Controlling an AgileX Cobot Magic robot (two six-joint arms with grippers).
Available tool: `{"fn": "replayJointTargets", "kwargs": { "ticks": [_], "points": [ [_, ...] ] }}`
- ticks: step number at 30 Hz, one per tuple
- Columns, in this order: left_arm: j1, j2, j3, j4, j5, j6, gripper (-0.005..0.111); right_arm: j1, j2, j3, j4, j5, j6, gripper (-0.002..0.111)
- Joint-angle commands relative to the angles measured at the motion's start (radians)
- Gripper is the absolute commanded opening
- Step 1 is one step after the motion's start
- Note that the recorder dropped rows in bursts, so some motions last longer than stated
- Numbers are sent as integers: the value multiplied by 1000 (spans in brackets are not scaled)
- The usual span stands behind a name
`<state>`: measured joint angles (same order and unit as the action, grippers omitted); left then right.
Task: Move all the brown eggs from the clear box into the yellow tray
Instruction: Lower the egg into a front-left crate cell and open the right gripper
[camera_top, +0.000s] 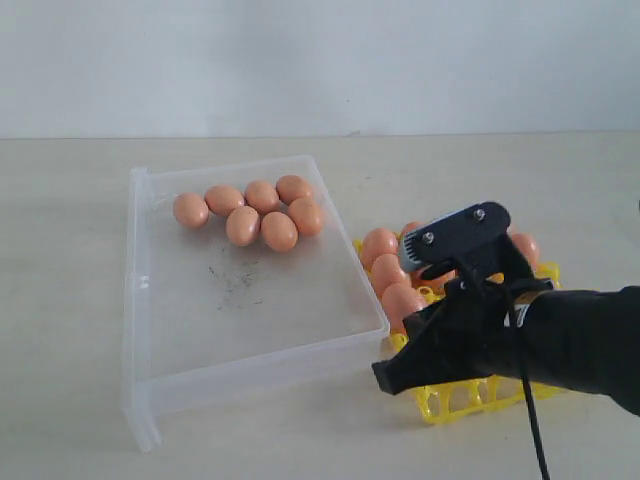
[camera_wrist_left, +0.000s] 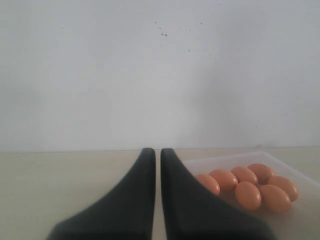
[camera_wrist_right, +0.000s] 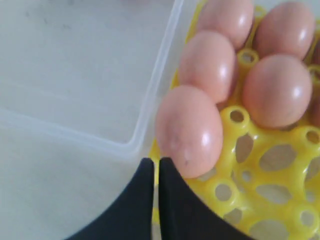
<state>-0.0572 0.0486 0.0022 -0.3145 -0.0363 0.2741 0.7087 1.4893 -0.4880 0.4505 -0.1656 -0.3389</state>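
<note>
Table (camera_top: 70, 400): pale cream, matte and flat, running back to a plain white wall (camera_top: 300, 60). Two things rest directly on it: a clear box (camera_top: 140, 300), left of centre in the exterior view, set slightly askew with its rim flap along the left side, and a yellow tray (camera_top: 447, 405) to the right of it. Tray sits tight against the box's right wall near the front corner; whether they actually touch cannot be told.
</note>
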Motion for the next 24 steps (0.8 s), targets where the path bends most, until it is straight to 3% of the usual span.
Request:
{"fn": "replayJointTargets", "kwargs": {
  "ticks": [1, 6, 13, 24],
  "points": [
    [-3, 4, -2, -5, -16, 5, 4, -1, -65, -3, 1, -103, -26, 0],
    [-3, 4, -2, -5, -16, 5, 4, -1, -44, -3, 3, -218, -170, 0],
    [-3, 4, -2, -5, -16, 5, 4, -1, -33, -3, 111, -89, -176, 0],
    [-3, 4, -2, -5, -16, 5, 4, -1, 148, -3, 166, -205, -176, 0]
  ]
}}
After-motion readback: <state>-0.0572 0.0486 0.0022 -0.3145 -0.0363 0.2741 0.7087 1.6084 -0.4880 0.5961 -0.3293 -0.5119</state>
